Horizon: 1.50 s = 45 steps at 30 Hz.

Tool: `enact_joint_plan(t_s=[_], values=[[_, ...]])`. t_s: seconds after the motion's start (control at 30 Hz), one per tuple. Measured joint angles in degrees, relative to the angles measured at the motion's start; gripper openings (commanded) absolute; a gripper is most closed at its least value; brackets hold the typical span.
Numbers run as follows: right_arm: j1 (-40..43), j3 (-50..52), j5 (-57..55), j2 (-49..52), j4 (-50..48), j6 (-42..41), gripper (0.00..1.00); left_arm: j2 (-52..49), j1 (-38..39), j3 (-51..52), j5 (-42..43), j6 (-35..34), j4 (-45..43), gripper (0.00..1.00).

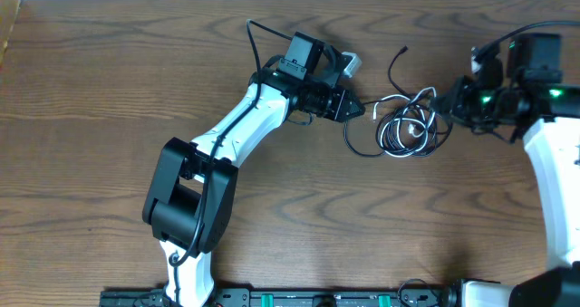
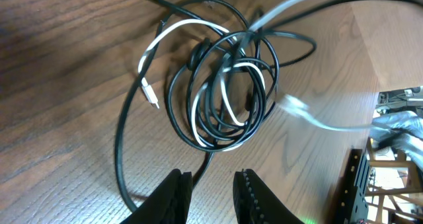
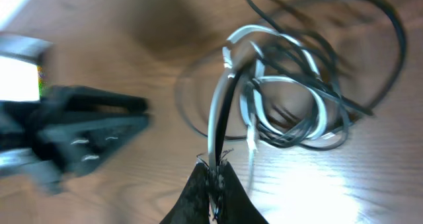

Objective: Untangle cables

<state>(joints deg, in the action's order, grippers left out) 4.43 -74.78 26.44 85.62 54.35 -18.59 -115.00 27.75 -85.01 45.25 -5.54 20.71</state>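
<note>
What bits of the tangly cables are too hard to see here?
- Overhead: tangle too small to tell which strand crosses over which.
- Left wrist: black cable vanishes behind the left gripper.
- Right wrist: blur hides whether the right gripper pinches only the white cable.

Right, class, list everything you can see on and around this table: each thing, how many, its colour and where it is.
table: one, brown wood, under everything
black cable: one, black, coiled between the claws, tangled with the white one
white cable: one, white, threaded through the black coil
rail: one, black with green, table's near edge
left arm: one, white and black, left of the coil
right arm: one, white and black, right edge
left claw: one, black, open, beside the coil
right claw: one, black, shut on white cable, black strand alongside
</note>
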Motion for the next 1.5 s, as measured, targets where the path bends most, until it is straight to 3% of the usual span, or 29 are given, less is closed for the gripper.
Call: enact_joint_plan(t_s=[0.13,0.27,0.37,0.8,1.1,1.33,1.5], values=[[-0.52,4.24,-3.54,2.49,-1.49,0.31,0.01,0.0,0.07,0.0,-0.22,-0.02,0.04,0.36],[-0.26,6.86,-5.57,4.81,-1.68,0.66,0.01,0.0,0.13,0.0,-0.22,-0.07,-0.04,0.54],[0.39,6.99,-6.16,5.9,-2.23,1.7,0.01,0.0,0.5,0.02,-0.26,0.07,-0.57,0.58],[1.03,7.02,-8.24,17.4,-4.44,4.7,0.01,0.0,5.11,0.02,-2.16,0.02,-4.7,0.59],[1.46,7.02,-8.0,17.75,-4.37,5.64,0.01,-0.87,6.08,0.02,-4.07,-1.62,-11.69,0.59],[1.44,7.02,-7.98,17.75,-4.33,5.66,0.01,-7.61,6.86,0.04,-6.56,-5.95,-19.82,0.58],[1.44,7.02,-8.0,17.75,-4.59,5.66,0.01,-12.09,6.86,0.04,-7.39,-7.61,-21.0,0.57]])
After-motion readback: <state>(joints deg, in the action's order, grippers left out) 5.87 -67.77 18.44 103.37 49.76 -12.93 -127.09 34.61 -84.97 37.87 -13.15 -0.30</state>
